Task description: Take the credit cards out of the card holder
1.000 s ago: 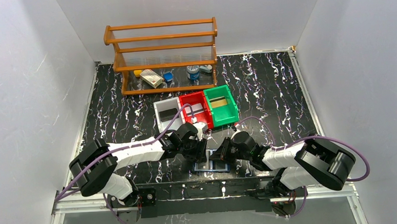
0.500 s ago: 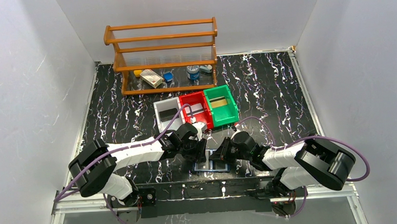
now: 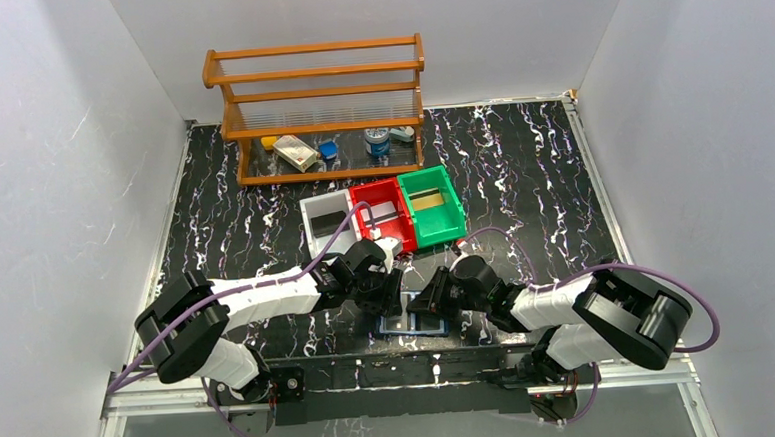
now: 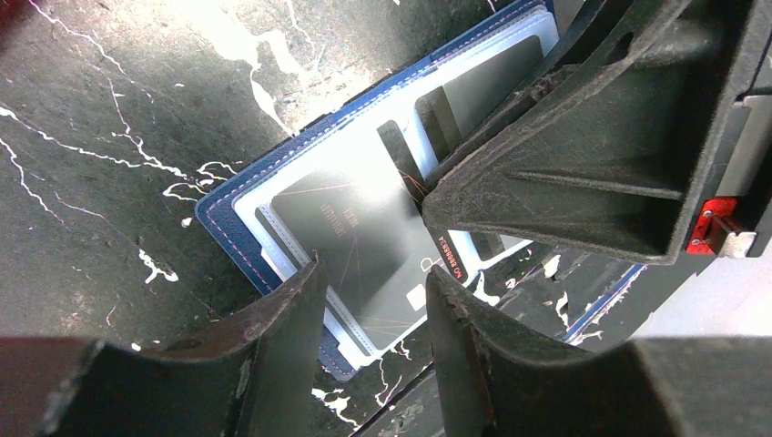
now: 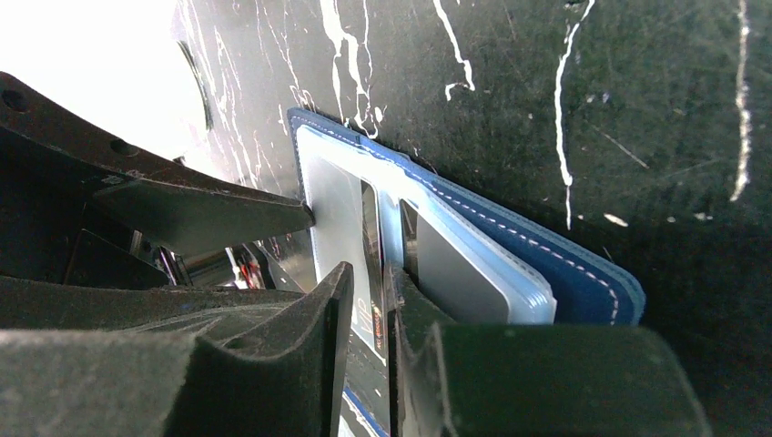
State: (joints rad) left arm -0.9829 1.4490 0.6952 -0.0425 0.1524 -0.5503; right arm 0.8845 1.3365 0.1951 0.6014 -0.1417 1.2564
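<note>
The navy card holder (image 3: 412, 324) lies open near the table's front edge, its light blue sleeves facing up. It also shows in the left wrist view (image 4: 238, 211) and the right wrist view (image 5: 546, 255). A dark credit card (image 4: 360, 241) sticks partly out of a sleeve. My left gripper (image 4: 373, 284) is open and low over the holder, and its fingers straddle the card's outer end. My right gripper (image 5: 369, 305) is nearly closed, its fingers apart at the dark card's edge (image 5: 371, 264) at the holder's middle. Its finger (image 4: 564, 173) crosses the left wrist view. A second grey card (image 5: 455, 264) sits in the other sleeve.
White (image 3: 326, 225), red (image 3: 381, 213) and green (image 3: 431, 204) bins stand just behind the grippers. A wooden rack (image 3: 318, 107) with small items stands at the back. The table's front rail (image 3: 411, 362) is close below the holder.
My right gripper has opened slightly over the holder. The left gripper and the holder have hardly moved.
</note>
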